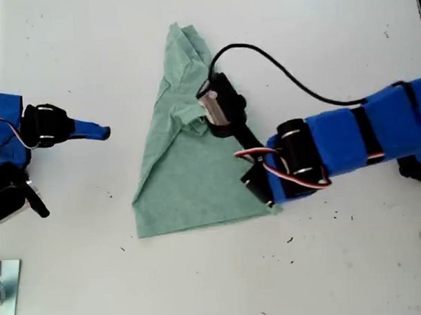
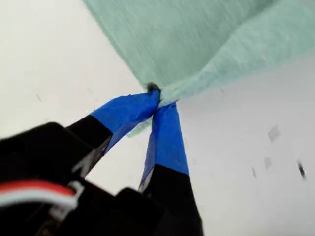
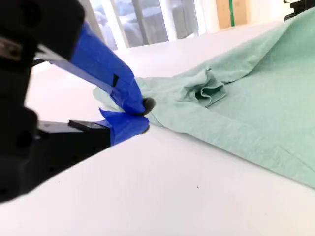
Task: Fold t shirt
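The pale green t shirt [image 1: 190, 179] lies on the white table [image 1: 325, 264] as a rough triangle, narrow end far, wide hem near. My first gripper [image 2: 160, 101] is shut on a bunched edge of the t shirt [image 2: 197, 39]. In the exterior view my first gripper [image 1: 199, 122] comes in from the right, mostly hidden under its camera. My second gripper [image 1: 102, 131] hovers at the exterior view's left, a short gap from the cloth. Up close, my second gripper [image 3: 140, 114] has its tips together on nothing, and the t shirt [image 3: 246, 108] lies beyond it.
A black cable [image 1: 283, 68] loops over the table from the first arm's camera. A metal piece [image 1: 4, 292] sits at the exterior view's lower left corner. Windows [image 3: 147, 19] show far behind the table in the second wrist view.
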Tool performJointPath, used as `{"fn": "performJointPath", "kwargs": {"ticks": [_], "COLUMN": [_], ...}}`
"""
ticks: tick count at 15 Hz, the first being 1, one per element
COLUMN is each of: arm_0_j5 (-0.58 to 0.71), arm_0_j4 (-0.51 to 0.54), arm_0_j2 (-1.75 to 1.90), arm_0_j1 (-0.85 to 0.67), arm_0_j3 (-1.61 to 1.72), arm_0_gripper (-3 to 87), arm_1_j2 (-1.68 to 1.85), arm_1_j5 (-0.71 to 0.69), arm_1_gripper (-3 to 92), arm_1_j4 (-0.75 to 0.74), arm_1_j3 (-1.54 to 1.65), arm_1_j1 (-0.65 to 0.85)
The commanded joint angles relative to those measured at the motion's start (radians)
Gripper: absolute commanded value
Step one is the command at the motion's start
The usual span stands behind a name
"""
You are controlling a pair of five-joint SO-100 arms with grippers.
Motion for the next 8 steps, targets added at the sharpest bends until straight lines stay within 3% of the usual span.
{"fn": "performJointPath", "kwargs": {"ticks": [1, 3, 5, 8], "arm_0_j5": [0.008, 0.008, 0.008, 0.008], "arm_0_j4": [-0.015, -0.015, -0.015, -0.015], "arm_0_j2": [0.006, 0.006, 0.006, 0.008], "arm_0_j1": [0.009, 0.012, 0.012, 0.009], "arm_0_j3": [0.012, 0.012, 0.012, 0.012], "arm_0_gripper": [-0.2, -0.2, -0.2, -0.2], "arm_1_j2": [-0.04, -0.092, -0.084, 0.166], "arm_1_j5": [-0.052, -0.058, -0.098, -0.124], "arm_1_gripper": [-1.2, 0.0, 23.3, 21.8], "arm_1_j4": [-0.25, -0.416, -0.408, -0.298], "arm_1_j3": [-0.169, -0.112, -0.199, -0.129], "arm_1_j1": [0.0, 0.025, 0.006, 0.011]}}
